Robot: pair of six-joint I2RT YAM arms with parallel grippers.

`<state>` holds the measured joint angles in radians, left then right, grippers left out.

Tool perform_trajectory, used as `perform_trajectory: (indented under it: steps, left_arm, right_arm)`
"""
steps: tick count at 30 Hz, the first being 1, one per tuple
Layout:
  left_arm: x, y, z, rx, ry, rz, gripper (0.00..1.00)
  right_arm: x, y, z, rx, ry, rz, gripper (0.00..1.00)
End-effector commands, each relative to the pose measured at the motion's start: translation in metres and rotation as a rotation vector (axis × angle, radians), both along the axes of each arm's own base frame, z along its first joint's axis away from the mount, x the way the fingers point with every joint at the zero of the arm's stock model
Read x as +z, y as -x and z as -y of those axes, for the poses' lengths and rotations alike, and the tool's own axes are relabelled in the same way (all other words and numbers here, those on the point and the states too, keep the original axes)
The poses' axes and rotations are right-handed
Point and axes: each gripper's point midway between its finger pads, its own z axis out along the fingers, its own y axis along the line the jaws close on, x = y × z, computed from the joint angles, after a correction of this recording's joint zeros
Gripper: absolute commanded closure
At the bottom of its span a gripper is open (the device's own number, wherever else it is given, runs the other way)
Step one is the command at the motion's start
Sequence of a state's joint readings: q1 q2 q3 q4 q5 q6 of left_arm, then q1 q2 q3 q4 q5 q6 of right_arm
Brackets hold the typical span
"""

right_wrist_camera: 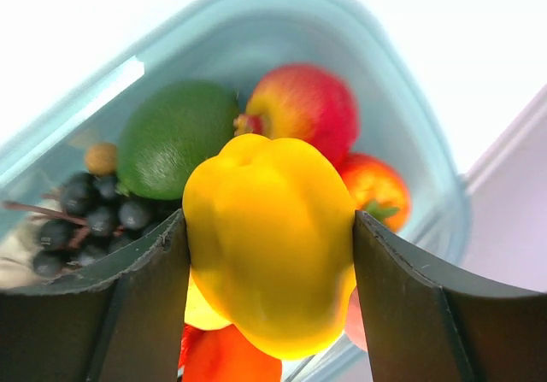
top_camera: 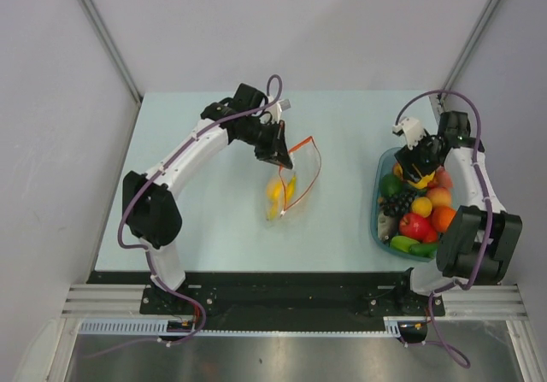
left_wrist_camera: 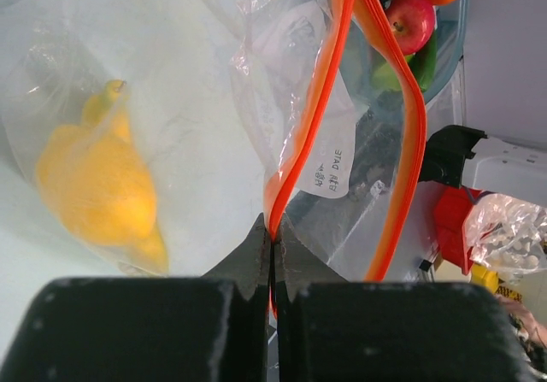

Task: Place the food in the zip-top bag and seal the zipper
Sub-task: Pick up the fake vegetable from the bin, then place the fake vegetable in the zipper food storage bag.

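- The left fingers (left_wrist_camera: 272,247) are pressed tight together. They pinch the zipper (left_wrist_camera: 318,113) of the clear bag (left_wrist_camera: 188,91) partway along one side.
- The bag's mouth gapes open. In the top view the bag reaches toward 5 o'clock from those fingers, on the desk (top_camera: 214,220).
- A yellow toy fruit (left_wrist_camera: 94,185) sits inside the bag.
- The right fingers (top_camera: 417,167) are partly apart and clamped on a yellow pepper (right_wrist_camera: 269,237), one finger touching each side.
- The pepper is over the blue tub (top_camera: 379,204) at the desk's 3 o'clock side. A green lime (right_wrist_camera: 175,134), a red fruit (right_wrist_camera: 303,108) and dark grapes (right_wrist_camera: 98,211) lie under it.
- A white label (left_wrist_camera: 329,173) on the bag has small writing, seen backwards. I cannot read it.
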<state>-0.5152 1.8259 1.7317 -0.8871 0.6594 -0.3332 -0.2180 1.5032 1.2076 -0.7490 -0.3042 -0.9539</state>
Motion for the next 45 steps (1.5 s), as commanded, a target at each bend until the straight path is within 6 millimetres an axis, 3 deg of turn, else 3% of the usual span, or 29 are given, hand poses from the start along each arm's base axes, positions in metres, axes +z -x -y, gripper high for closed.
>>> perform_trajectory:
  steps: [1, 2, 6, 8, 10, 11, 13, 14, 16, 18, 20, 21, 24, 26, 32, 37, 38, 39, 41, 43, 45]
  left_arm:
    - [0.017, -0.011, 0.007, 0.022, 0.048, 0.027, 1.00]
    - [0.017, -0.011, 0.006, 0.025, 0.048, 0.026, 1.00]
    - [0.016, -0.014, 0.008, 0.038, 0.058, 0.023, 1.00]
    - [0.016, -0.015, 0.008, 0.042, 0.062, 0.020, 1.00]
    - [0.016, -0.016, 0.007, 0.047, 0.061, 0.015, 1.00]
    - [0.016, -0.016, 0.007, 0.046, 0.062, 0.015, 1.00]
    - [0.016, -0.014, 0.008, 0.043, 0.064, 0.010, 1.00]
    - [0.016, -0.014, 0.008, 0.044, 0.065, 0.010, 1.00]
    - [0.017, -0.013, 0.008, 0.043, 0.071, 0.013, 1.00]
    - [0.017, -0.012, 0.007, 0.043, 0.071, 0.013, 1.00]
    - [0.017, -0.010, 0.006, 0.042, 0.076, 0.013, 1.00]
    - [0.018, -0.009, 0.005, 0.041, 0.078, 0.012, 1.00]
    - [0.019, -0.009, 0.002, 0.048, 0.087, 0.013, 1.00]
    - [0.020, -0.009, -0.001, 0.055, 0.100, 0.008, 1.00]
    - [0.027, -0.010, -0.007, 0.064, 0.123, 0.009, 1.00]
    - [0.028, -0.008, -0.010, 0.062, 0.121, 0.014, 1.00]
    - [0.027, -0.008, -0.010, 0.060, 0.123, 0.015, 1.00]
    - [0.028, -0.009, -0.011, 0.063, 0.120, 0.020, 0.99]
    - [0.027, -0.008, -0.012, 0.062, 0.116, 0.024, 0.99]
    - [0.030, -0.008, -0.013, 0.065, 0.124, 0.043, 0.98]
    - [0.027, -0.006, -0.014, 0.068, 0.119, 0.043, 0.98]
  right_arm:
    - [0.080, -0.010, -0.020, 0.006, -0.102, 0.214, 0.72]
    - [0.091, -0.008, -0.034, 0.008, -0.183, 0.234, 0.72]
    - [0.172, -0.007, -0.087, 0.048, -0.450, 0.399, 0.76]
    - [0.223, 0.000, -0.125, 0.072, -0.675, 0.464, 0.78]
    - [0.251, 0.005, -0.153, 0.103, -0.820, 0.468, 0.80]
    - [0.272, 0.006, -0.176, 0.167, -0.878, 0.508, 0.81]
    - [0.290, 0.010, -0.202, 0.144, -1.032, 0.447, 0.81]
    - [0.300, 0.013, -0.228, 0.199, -1.090, 0.438, 0.82]
    - [0.310, 0.014, -0.251, 0.196, -1.184, 0.397, 0.83]
    - [0.312, 0.017, -0.282, 0.255, -1.232, 0.366, 0.83]
    - [0.309, 0.016, -0.300, 0.276, -1.255, 0.349, 0.82]
    - [0.300, 0.021, -0.318, 0.307, -1.259, 0.305, 0.81]
    - [0.273, 0.030, -0.347, 0.378, -1.202, 0.245, 0.80]
    - [0.243, 0.030, -0.354, 0.383, -1.140, 0.214, 0.80]
    - [0.189, 0.030, -0.354, 0.396, -1.030, 0.175, 0.74]
    - [0.162, 0.041, -0.352, 0.419, -0.960, 0.128, 0.40]
    - [0.164, 0.043, -0.351, 0.426, -0.957, 0.133, 0.31]
    - [0.166, 0.043, -0.349, 0.414, -0.956, 0.139, 0.15]
    - [0.182, 0.045, -0.342, 0.396, -0.976, 0.171, 0.01]
    - [0.196, 0.047, -0.333, 0.381, -0.996, 0.199, 0.00]
    - [0.208, 0.046, -0.312, 0.349, -0.983, 0.248, 0.00]
